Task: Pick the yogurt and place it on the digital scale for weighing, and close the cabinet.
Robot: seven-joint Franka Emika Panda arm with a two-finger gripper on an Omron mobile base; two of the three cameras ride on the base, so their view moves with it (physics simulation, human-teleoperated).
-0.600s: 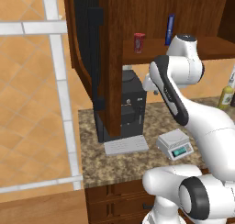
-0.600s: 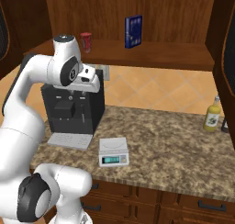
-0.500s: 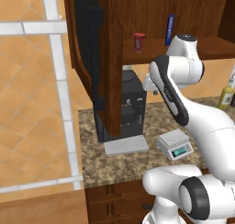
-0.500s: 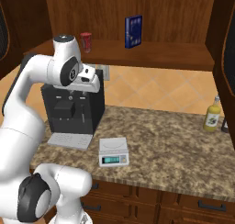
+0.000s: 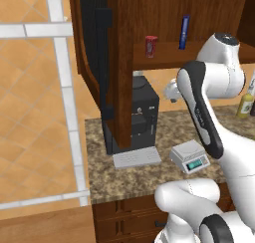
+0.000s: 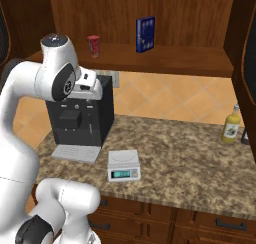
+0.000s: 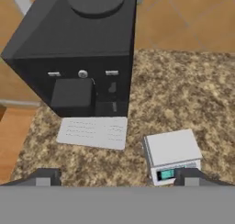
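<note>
The gripper's fingers [image 7: 43, 176] stand wide apart with nothing between them; in the hand view the two dark tips rise at the bottom, one toward each side, well apart. The gripper [image 7: 118, 178] hangs in the air above a speckled brown stone counter [image 7: 193, 94], looking down on it.

Just ahead of the right-hand fingertip in the hand view sits the digital scale [image 7: 172, 155], a low light-grey square with a flat top plate and a teal display on its sloped front; its plate is bare. Ahead of the left-hand fingertip lies the flat grey drip tray [image 7: 93, 132] of a black coffee machine [image 7: 78, 53], which stands farther on from the fingers, to the left of the scale.

In the right base view the white arm [image 6: 55, 80] bends in front of the coffee machine's top, with the hand [image 6: 86, 85] just above it. The yogurt [image 6: 93, 46], a small red cup with a paler top, stands upright on the wooden shelf inside the cabinet [image 6: 145, 18], higher than the fingers and well apart from them. A slim blue box [image 6: 145, 34] stands on the same shelf, to the right of the yogurt. The left cabinet door [image 5: 102, 62] stands open, swung outward beside the coffee machine. Far to the right on the counter stands a yellow-green bottle [image 6: 230, 124].
</note>
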